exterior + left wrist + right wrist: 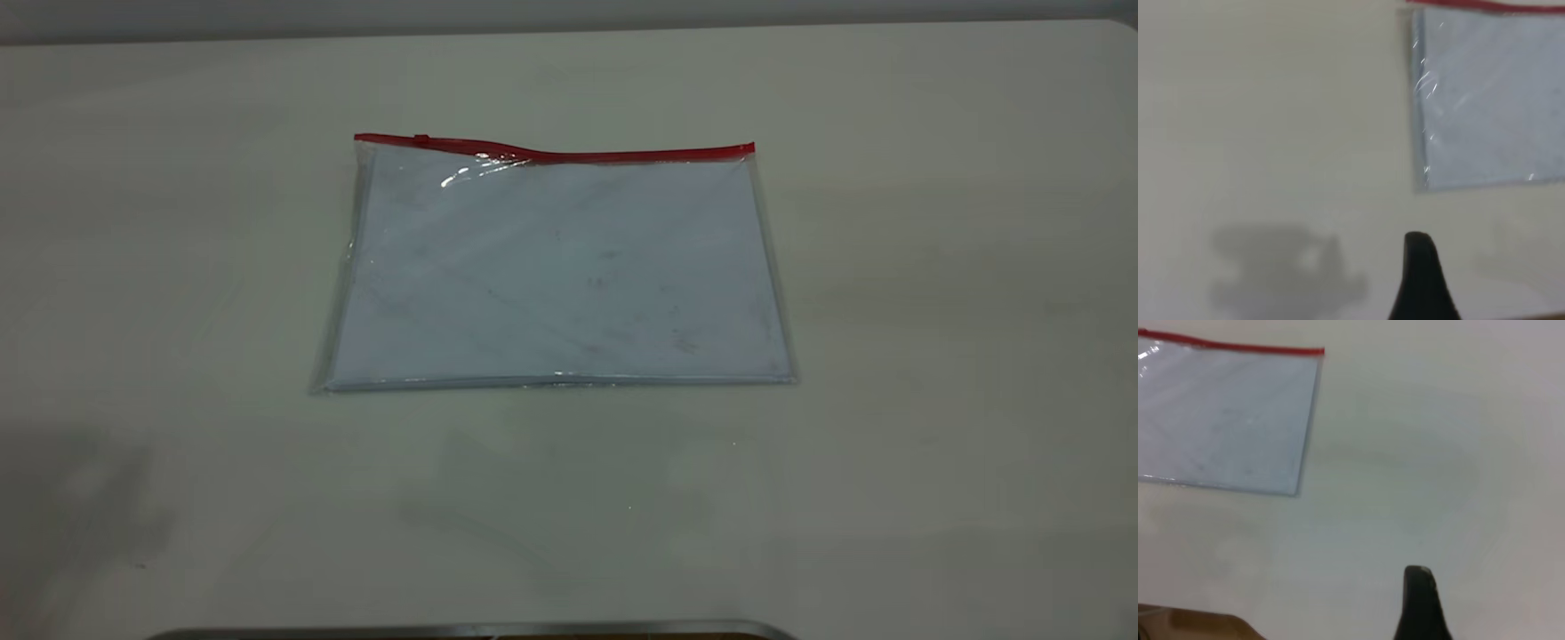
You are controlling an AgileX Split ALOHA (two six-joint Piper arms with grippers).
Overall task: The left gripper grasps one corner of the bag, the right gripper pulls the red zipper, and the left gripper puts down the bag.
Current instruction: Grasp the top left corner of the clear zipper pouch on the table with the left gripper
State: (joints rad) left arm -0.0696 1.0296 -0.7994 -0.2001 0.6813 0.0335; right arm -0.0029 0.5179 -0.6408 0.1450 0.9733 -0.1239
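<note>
The bag lies flat in the middle of the table, a clear pouch with white paper inside. Its red zipper runs along the far long edge, and the small red slider sits near the left end. Neither arm appears in the exterior view. In the left wrist view a black part of the left gripper hangs over bare table, well short of the bag and its left side. The right gripper likewise shows one black tip, away from the bag and the zipper's right end.
The white table spreads wide on all sides of the bag. A grey metal edge lines the near side. A brown surface shows beyond the table edge in the right wrist view.
</note>
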